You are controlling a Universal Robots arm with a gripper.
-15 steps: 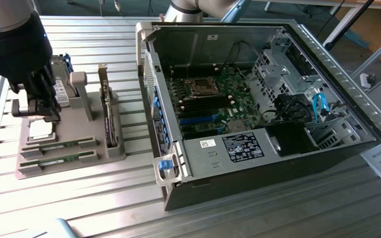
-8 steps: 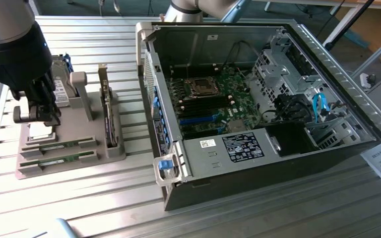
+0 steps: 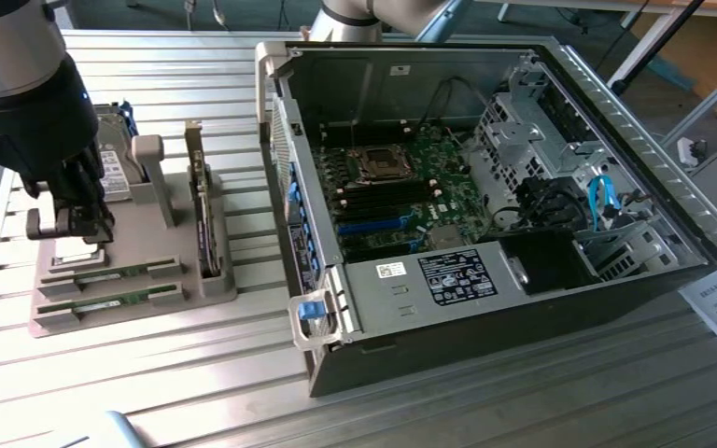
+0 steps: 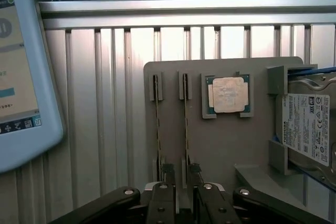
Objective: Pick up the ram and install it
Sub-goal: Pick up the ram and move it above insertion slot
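1. At the exterior view's left, my gripper (image 3: 70, 229) hangs low over one end of the grey holder tray (image 3: 147, 313), which sits on the slatted aluminium table (image 3: 209, 392).
2. The jaws are released and grasp nothing. In the wrist view the fingertips (image 4: 168, 170) stand either side of one end of the ram (image 4: 186, 124). I read one finger as close to the board and the other as clear of it.
3. That ram stands on edge in a narrow slot of the tray, between the other memory stick (image 4: 158, 124) and the processor chip (image 4: 227, 94). I judge the sticks are kept upright so the fingers can close on their flat faces.
4. Further along the tray, an expansion card (image 3: 197, 187) stands in its own slot. A hard drive (image 4: 306, 129) is cradled beyond the processor chip.
5. At the exterior view's right, the computer case (image 3: 558, 308) lies on its side with the panel off. This turns the motherboard (image 3: 414, 187) upward, open to a reach from above. The ram is not yet lifted.
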